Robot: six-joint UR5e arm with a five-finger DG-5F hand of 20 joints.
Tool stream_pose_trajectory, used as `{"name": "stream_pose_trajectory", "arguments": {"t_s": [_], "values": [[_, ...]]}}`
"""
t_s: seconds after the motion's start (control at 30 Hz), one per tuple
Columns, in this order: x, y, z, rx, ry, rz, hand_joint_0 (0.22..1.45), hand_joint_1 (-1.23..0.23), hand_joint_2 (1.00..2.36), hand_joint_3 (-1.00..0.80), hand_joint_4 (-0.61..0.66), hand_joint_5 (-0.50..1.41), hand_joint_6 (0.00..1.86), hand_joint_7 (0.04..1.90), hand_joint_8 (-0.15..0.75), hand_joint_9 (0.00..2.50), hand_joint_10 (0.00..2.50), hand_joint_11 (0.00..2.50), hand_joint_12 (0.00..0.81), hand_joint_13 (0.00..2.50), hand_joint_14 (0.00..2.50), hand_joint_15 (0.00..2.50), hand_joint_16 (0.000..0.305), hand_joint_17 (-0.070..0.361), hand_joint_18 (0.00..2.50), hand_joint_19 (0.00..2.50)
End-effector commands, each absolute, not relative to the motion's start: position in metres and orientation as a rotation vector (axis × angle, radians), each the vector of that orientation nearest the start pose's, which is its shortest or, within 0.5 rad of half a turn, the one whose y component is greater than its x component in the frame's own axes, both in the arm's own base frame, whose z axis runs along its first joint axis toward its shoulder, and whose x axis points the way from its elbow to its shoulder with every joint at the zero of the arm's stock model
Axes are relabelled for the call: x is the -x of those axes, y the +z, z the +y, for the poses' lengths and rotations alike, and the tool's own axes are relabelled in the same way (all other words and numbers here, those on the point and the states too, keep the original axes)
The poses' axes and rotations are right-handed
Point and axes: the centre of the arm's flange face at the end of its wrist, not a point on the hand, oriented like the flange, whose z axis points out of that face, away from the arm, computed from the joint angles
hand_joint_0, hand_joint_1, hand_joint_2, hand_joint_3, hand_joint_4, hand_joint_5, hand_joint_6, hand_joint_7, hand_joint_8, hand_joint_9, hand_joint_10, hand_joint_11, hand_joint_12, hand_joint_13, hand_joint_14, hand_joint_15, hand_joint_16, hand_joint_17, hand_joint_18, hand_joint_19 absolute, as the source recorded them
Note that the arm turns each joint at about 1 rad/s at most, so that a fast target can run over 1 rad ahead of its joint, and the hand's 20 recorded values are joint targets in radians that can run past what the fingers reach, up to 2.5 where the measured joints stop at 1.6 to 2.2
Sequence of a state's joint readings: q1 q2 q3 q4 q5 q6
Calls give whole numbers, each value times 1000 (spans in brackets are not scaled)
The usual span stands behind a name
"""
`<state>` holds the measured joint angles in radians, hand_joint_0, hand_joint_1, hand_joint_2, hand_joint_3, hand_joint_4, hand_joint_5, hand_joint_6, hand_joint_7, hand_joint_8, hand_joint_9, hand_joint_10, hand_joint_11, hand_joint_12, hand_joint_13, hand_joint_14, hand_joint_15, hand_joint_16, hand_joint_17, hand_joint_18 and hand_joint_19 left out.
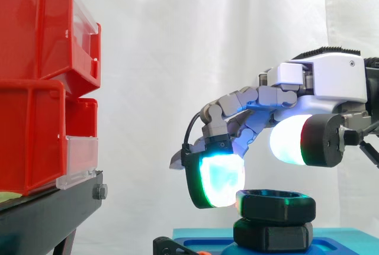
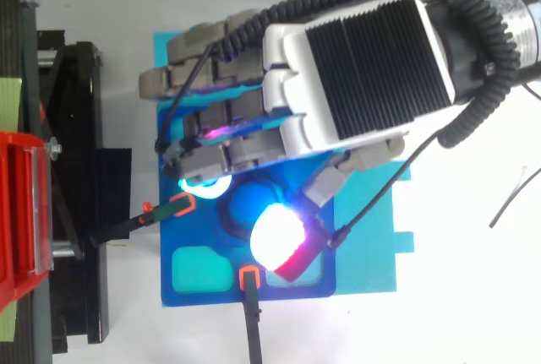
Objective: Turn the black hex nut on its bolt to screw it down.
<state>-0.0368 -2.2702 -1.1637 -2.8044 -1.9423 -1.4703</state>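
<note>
Hovering half-open and empty above the black nut at lower centre of the frame, the robot hand could slip off the rim if its thumb closes too high.

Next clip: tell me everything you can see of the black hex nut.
The black hex nut is matt and looks like plastic, with flat sides and a rounded top rim. It sits level, stacked on a second black hex piece that stands on the blue fixture. One glowing fingertip of the hand appears to touch its left side. The thumb pad hangs above it, apart.
</note>
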Motion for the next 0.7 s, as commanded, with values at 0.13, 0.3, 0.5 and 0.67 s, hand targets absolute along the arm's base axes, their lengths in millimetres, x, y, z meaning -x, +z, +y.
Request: {"name": "stream_pose_trajectory", "arguments": {"t_s": [0.13,0.3,0.5,0.67], "values": [[-736,280,-152,190,319,1522,526,-209,1000,-500,68,0,504,1347,202,903,7,170,272,548,0,2,42,95,478,296],[-738,284,-151,204,332,1510,520,-142,1000,-500,80,-12,504,1285,208,900,7,181,276,546,0,6,43,97,474,300],[-746,291,-139,207,314,1459,516,-101,1000,-500,91,-20,504,1249,220,890,7,181,283,539,1,13,44,98,464,307],[-754,293,-116,209,313,1438,516,-108,1000,-500,91,-23,504,1233,218,888,7,184,284,537,0,12,44,99,468,308]]}}
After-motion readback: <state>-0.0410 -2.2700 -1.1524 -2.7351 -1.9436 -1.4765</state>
